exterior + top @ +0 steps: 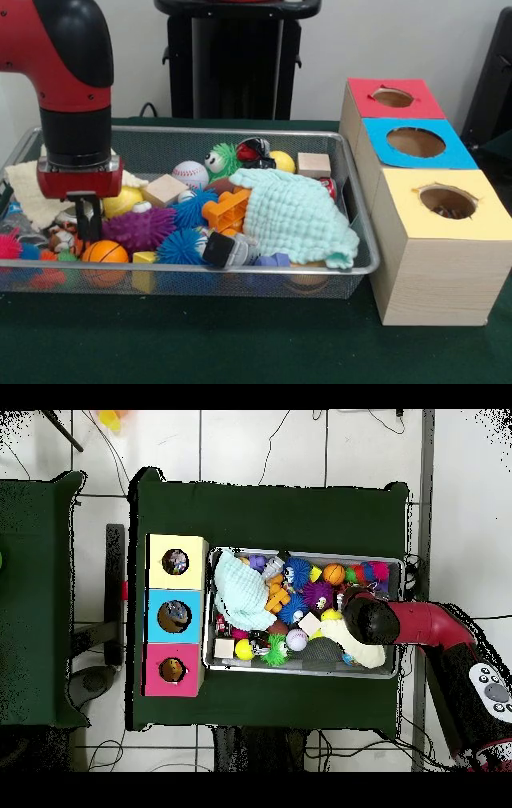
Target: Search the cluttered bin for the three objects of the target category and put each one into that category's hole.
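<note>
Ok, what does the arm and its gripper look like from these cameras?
The arm is glossy red with black rounded joint sections; a red block sits at the wrist. Below hangs a small black gripper. Overhead, a grey button panel shows on the arm near the base.

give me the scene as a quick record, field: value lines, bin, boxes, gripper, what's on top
bin: wire mesh tray on a green table, packed with toys
boxes: three wooden boxes beside the bin, each with a round hole; lids yellow, blue, red
gripper: gripper lowered into the bin at the end away from the boxes, above an orange ball; shut
on top: pale green cloth covering the end by the boxes
other items: purple spiky ball, baseball, orange plastic block, wooden cube
</note>
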Motion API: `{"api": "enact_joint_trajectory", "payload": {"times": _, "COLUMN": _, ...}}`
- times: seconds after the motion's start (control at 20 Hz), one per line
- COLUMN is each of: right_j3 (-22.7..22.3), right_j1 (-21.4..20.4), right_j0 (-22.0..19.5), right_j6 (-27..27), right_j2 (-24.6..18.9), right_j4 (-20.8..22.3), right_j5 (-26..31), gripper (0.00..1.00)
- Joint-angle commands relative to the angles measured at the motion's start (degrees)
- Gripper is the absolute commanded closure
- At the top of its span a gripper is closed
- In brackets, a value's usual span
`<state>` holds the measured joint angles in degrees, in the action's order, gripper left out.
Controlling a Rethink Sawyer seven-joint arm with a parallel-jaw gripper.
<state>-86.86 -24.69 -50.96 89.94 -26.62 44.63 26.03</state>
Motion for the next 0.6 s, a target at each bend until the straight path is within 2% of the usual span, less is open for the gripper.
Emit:
{"api": "enact_joint_trajectory", "payload": {"times": 0.05, "right_j3": -7.3, "right_j1": -0.3, "right_j0": -1.4, "right_j6": -5.4, "right_j2": -2.8, "right_j4": -3.3, "right_j5": 6.3, "gripper": 1.00}}
{"api": "enact_joint_trajectory", "payload": {"times": 0.4, "right_j3": -9.3, "right_j1": -1.6, "right_j0": -1.9, "right_j6": -5.2, "right_j2": -2.6, "right_j4": -3.6, "right_j5": 4.8, "gripper": 1.00}}
{"api": "enact_joint_trajectory", "payload": {"times": 0.6, "right_j3": -8.4, "right_j1": -0.9, "right_j0": -1.6, "right_j6": -5.4, "right_j2": -2.5, "right_j4": -3.1, "right_j5": 4.4, "gripper": 1.00}}
